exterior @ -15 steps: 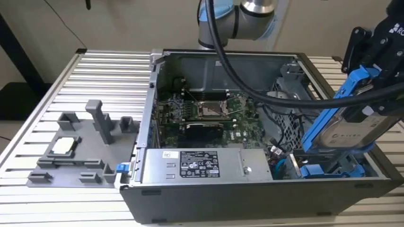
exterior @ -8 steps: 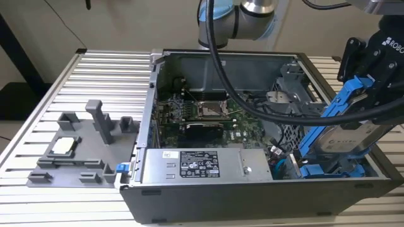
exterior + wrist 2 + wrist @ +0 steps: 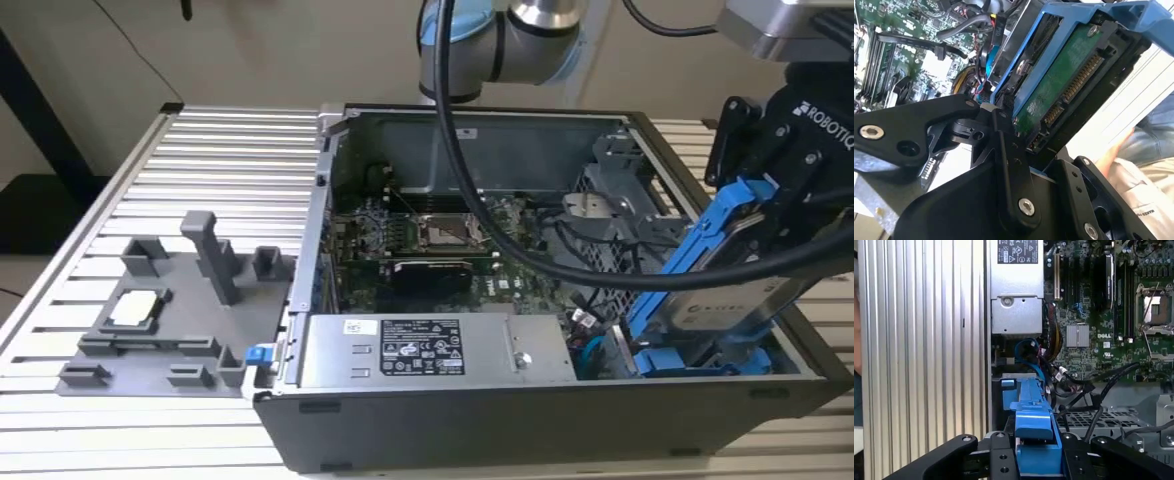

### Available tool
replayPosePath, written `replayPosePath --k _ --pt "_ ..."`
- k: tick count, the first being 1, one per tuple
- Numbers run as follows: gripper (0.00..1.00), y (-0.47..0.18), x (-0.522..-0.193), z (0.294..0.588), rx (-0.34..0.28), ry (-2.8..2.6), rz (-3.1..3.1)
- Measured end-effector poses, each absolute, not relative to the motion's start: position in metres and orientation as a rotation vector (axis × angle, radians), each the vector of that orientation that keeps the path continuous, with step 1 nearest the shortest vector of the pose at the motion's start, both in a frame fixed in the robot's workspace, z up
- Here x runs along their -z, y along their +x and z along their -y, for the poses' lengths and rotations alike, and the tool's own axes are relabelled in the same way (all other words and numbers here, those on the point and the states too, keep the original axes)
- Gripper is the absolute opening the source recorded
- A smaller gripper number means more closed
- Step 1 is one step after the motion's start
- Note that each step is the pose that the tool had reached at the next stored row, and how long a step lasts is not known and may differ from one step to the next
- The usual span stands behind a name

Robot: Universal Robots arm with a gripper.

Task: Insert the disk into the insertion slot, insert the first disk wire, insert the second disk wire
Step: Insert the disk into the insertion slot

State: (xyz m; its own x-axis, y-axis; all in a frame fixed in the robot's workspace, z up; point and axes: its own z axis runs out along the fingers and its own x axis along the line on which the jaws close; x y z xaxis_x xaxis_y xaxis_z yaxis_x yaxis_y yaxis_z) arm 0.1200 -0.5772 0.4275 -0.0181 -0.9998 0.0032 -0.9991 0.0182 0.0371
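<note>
Clamped the disk (image 3: pixel 725 300) by its blue frame (image 3: pixel 691 242) in the gripper (image 3: pixel 777 188), tilted steeply over the open computer case (image 3: pixel 467 425), exterior view's right, near the grey power-supply box (image 3: pixel 414 350).

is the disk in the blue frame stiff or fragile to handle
Probably rigid and heavy for its size: the disk is a metal slab. Its bare circuit board looks fragile. Held tilted by the gripper at one end, it might pivot.

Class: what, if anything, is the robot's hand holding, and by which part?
The hand holds the disk, tilted over the computer case, clamped at the upper end of its blue frame.
</note>
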Motion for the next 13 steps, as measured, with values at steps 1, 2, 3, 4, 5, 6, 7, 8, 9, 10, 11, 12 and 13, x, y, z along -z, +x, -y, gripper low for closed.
replayPosePath --k 1,2,3,4,5,6,7,8,9,10,11,12,13 --pt "0.33 0.120 -0.426 0.577 0.038 2.181 2.221" --pt "0.33 0.120 -0.425 0.577 0.037 2.181 2.221" --pt "0.33 0.120 -0.423 0.577 0.037 2.181 2.221" --pt "0.33 0.120 -0.422 0.577 0.037 2.182 2.222" --pt "0.33 0.120 -0.421 0.577 0.036 2.182 2.222" --pt "0.33 0.120 -0.420 0.577 0.036 2.182 2.222" --pt "0.33 0.120 -0.420 0.577 0.036 2.182 2.222" --pt "0.33 0.120 -0.419 0.577 0.036 2.182 2.222" --pt "0.33 0.121 -0.418 0.577 0.036 2.182 2.222" --pt "0.33 0.121 -0.418 0.577 0.036 2.182 2.221" --pt "0.33 0.121 -0.417 0.577 0.036 2.182 2.221" --pt "0.33 0.121 -0.416 0.577 0.036 2.182 2.222" --pt "0.33 0.121 -0.416 0.577 0.036 2.182 2.222"
